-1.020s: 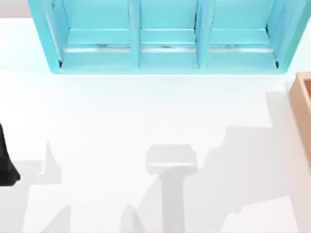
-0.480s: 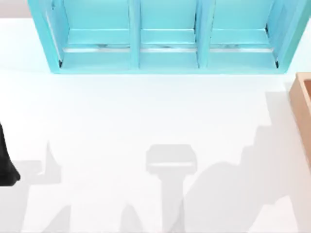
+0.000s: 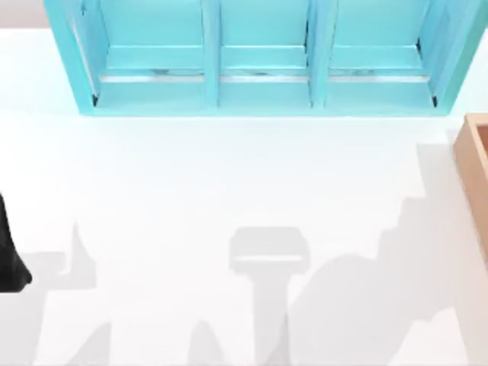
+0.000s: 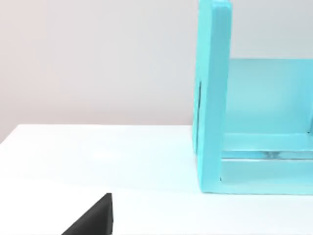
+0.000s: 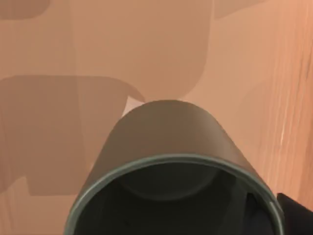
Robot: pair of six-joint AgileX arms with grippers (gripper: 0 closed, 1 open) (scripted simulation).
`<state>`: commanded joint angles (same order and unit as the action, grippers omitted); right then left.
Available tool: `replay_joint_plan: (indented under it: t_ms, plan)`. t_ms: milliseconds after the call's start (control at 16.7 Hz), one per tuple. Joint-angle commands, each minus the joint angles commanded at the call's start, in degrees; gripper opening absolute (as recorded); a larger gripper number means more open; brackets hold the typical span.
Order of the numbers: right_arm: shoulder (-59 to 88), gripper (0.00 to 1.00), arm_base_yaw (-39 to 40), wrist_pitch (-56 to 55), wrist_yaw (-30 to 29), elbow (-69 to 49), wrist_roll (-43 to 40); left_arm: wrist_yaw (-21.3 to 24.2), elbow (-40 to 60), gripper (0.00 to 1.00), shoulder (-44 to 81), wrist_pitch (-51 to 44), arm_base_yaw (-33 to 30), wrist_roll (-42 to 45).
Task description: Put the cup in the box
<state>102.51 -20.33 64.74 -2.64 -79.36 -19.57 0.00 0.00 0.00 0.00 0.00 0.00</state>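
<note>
The dark olive-grey cup (image 5: pixel 171 161) is close under the right wrist camera, its open mouth turned toward the camera. Behind it lies the box's orange-brown inside (image 5: pixel 146 44), crossed by shadows. A dark finger (image 5: pixel 299 215) of my right gripper rests against the cup's rim, and the gripper is shut on the cup. In the top view the tan box (image 3: pixel 474 164) sits at the table's right edge, cut off by the frame. My left arm (image 3: pixel 9 259) stays parked at the table's left edge.
A large cyan three-bay shelf unit (image 3: pixel 259 69) stands along the back of the white table. Its end wall (image 4: pixel 212 98) rises close by in the left wrist view. Grey arm shadows lie across the table's front half.
The arm shadow on the table's right front changed shape and drew back to the right between the first two frames, then held still. The left arm has not moved.
</note>
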Motion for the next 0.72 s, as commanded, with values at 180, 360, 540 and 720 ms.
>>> replay_joint_plan:
  t_ms: [180, 360, 540, 720]
  plan:
    - [0.00, 0.53, 0.00, 0.00, 0.00, 0.00, 0.00, 0.00, 0.00, 1.00, 0.00, 0.00, 0.00, 0.00]
    - [0.00, 0.75, 0.00, 0.00, 0.00, 0.00, 0.00, 0.00, 0.00, 1.00, 0.00, 0.00, 0.00, 0.00]
    - [0.00, 0.98, 0.00, 0.00, 0.00, 0.00, 0.00, 0.00, 0.00, 1.00, 0.00, 0.00, 0.00, 0.00]
    - [0.00, 1.00, 0.00, 0.00, 0.00, 0.00, 0.00, 0.00, 0.00, 1.00, 0.00, 0.00, 0.00, 0.00]
